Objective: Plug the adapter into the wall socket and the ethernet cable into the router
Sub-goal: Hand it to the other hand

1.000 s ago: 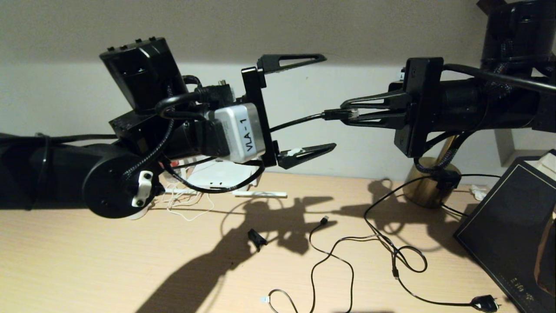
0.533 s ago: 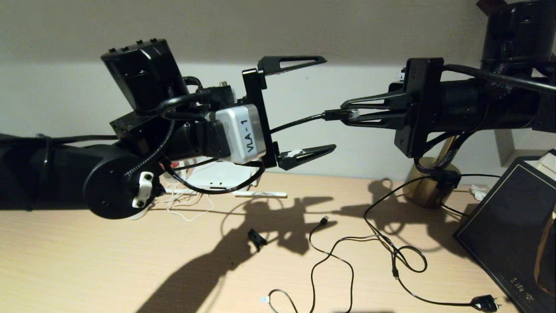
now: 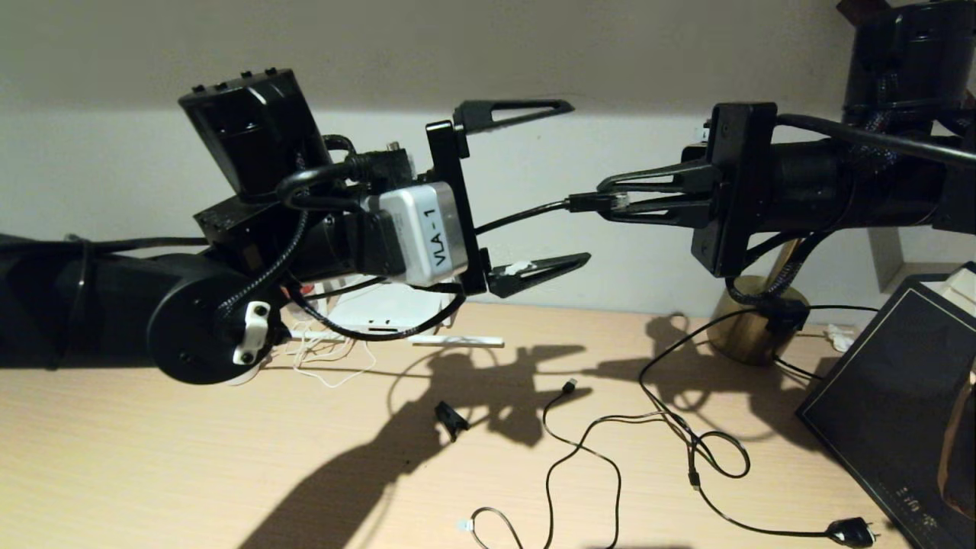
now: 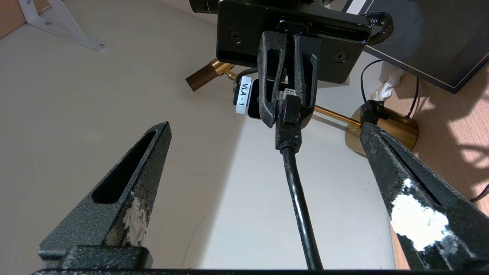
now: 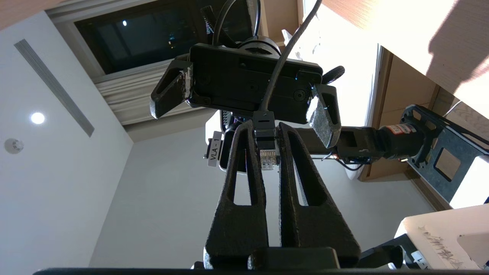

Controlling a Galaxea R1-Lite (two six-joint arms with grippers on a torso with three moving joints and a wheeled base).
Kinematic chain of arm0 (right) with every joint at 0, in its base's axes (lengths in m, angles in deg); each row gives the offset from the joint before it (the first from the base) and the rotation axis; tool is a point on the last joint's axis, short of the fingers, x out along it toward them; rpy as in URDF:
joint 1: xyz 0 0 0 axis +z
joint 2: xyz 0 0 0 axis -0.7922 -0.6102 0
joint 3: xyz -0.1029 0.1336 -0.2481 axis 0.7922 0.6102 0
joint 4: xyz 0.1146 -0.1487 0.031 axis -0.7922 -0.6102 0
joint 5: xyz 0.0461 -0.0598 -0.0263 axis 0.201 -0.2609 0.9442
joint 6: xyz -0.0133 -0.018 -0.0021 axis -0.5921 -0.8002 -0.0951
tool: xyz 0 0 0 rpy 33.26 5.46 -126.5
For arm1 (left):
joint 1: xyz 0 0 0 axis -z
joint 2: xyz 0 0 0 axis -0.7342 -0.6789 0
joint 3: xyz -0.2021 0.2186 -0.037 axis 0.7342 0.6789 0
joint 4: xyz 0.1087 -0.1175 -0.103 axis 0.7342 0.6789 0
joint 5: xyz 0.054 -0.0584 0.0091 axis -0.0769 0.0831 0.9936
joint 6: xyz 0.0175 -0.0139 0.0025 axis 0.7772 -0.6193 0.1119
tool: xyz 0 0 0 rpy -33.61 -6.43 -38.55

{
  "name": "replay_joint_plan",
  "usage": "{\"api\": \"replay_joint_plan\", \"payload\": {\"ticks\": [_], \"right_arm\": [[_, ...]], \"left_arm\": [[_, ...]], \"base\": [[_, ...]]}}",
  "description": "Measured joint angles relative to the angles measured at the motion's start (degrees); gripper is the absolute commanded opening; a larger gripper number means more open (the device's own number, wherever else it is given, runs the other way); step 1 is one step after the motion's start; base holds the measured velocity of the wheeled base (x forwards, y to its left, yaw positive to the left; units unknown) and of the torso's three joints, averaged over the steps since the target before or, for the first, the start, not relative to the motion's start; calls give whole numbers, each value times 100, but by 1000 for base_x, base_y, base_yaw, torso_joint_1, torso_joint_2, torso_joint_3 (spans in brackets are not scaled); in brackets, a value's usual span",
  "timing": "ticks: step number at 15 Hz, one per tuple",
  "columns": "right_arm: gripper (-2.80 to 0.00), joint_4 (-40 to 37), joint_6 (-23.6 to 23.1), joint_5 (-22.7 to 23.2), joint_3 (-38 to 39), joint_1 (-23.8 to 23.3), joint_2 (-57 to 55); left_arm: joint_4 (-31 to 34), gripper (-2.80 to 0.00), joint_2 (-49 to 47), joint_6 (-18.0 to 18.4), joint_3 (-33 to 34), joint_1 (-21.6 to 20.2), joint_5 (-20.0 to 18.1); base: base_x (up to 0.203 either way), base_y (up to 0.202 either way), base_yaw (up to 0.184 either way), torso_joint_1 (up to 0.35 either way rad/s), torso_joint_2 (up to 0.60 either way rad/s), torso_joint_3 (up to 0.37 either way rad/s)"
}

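Observation:
My right gripper (image 3: pixel 602 200) is raised above the table and shut on the ethernet cable's clear clip connector (image 5: pixel 267 154). The thick black ethernet cable (image 3: pixel 518 216) runs from it leftward between the jaws of my left gripper (image 3: pixel 579 181). That gripper faces the right one, open wide, with neither finger touching the cable (image 4: pixel 301 206). The white router (image 3: pixel 381 309) lies on the table behind my left arm, one stick antenna (image 3: pixel 457 341) flat beside it. A thin white cord (image 3: pixel 328 370) loops near it. The adapter's cube and the wall socket are out of view.
A thin black USB cable (image 3: pixel 587 446) and a black cord with a black plug (image 3: pixel 850 531) sprawl over the wooden table (image 3: pixel 152 457). A small black clip (image 3: pixel 451 419) lies mid-table. A brass lamp base (image 3: pixel 751 328) and a dark flat box (image 3: pixel 892 396) stand at the right.
My left gripper has stayed where it was. The right gripper keeps its hold on the connector in the same place.

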Motion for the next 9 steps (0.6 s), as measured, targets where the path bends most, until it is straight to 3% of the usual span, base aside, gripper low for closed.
{"api": "replay_joint_plan", "payload": {"ticks": [9], "right_arm": [[-280,16,1,-9,-9,-2,-7]], "left_arm": [[29,-280,-12,4,11,61,4]], "base": [[0,0,0,0,0,0]]}}
